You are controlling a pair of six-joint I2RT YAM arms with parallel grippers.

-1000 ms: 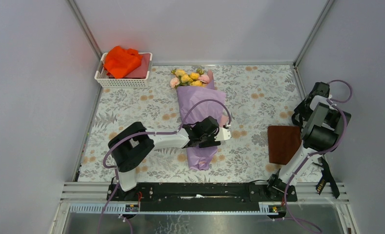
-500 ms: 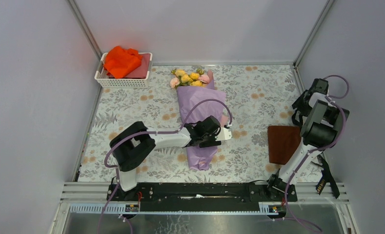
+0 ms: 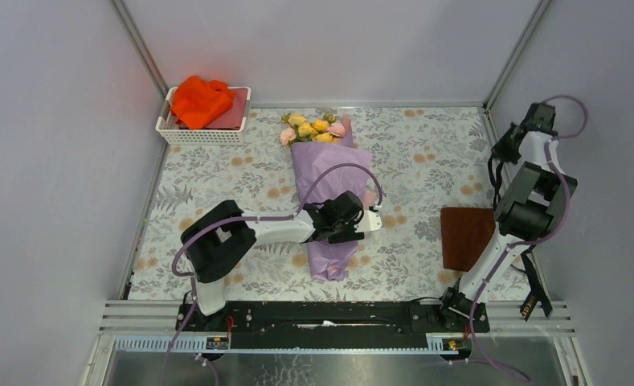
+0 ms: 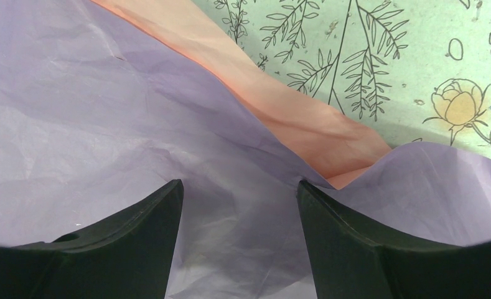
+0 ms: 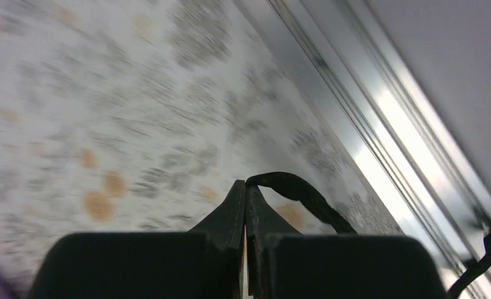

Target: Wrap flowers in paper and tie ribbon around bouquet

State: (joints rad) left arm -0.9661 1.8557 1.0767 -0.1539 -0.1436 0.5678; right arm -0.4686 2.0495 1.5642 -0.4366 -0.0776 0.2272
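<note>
My left gripper (image 4: pixel 239 187) hangs with its jaws spread wide, gripping nothing, just above the thin lavender wrapping paper (image 4: pixel 106 112). The paper's pale pink inner layer (image 4: pixel 292 118) shows along a fold, next to the leaf-printed tablecloth (image 4: pixel 417 62). Seen from above, this gripper sits over the right edge of the long paper-wrapped bouquet (image 3: pixel 329 173), about halfway down its length. The bouquet lies flat in the middle of the table. Its yellow and pink flowers (image 3: pixel 313 129) point to the far wall and its narrow tail points toward my bases.

My right gripper (image 5: pixel 246 184) is pressed fully closed, pinching the narrow black satin ribbon (image 5: pixel 302 192), which loops away from the fingertips. That arm is raised at the table's far right edge, well apart from the bouquet. More of the ribbon lies at the near right, close to the brown square pad (image 3: pixel 466 237).
</note>
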